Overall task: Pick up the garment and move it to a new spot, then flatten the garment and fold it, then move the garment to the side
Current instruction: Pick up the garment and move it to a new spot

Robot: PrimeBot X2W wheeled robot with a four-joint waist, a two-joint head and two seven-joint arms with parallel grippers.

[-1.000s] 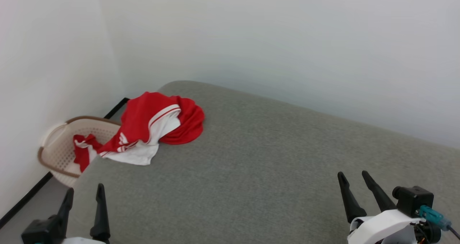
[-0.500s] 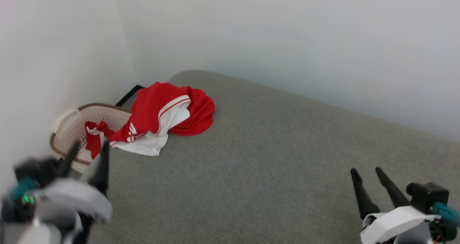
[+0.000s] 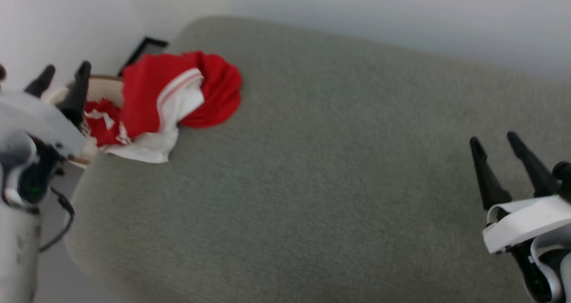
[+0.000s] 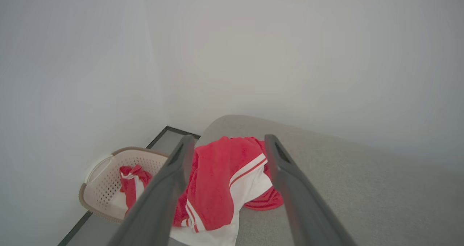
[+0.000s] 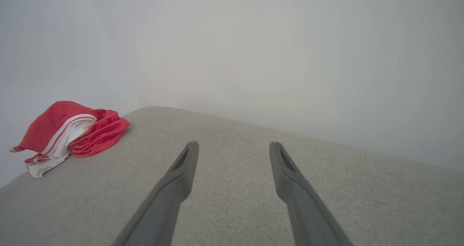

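The garment [image 3: 169, 93], red with white panels and striped trim, lies bunched at the far left corner of the grey cushioned surface [image 3: 312, 160], one end hanging over the edge towards a basket. My left gripper [image 3: 62, 73] is raised at the left edge of the head view, open and empty, a short way left of the garment. In the left wrist view the garment [image 4: 224, 180] shows between and beyond the left gripper [image 4: 226, 141]. My right gripper [image 3: 493, 138] hovers open and empty over the right side of the surface. From the right wrist, the garment [image 5: 72, 130] sits far left of the right gripper [image 5: 233, 144].
A beige perforated laundry basket [image 4: 105, 173] stands on the floor left of the surface, in the corner of two white walls, with more red and white fabric [image 4: 130, 180] in it. A black strip [image 3: 142, 48] runs along the floor's edge by the wall.
The head camera has tilted down and shifted. My left arm has risen from the lower left up beside the basket and garment. Both grippers stay open. The garment has not moved.
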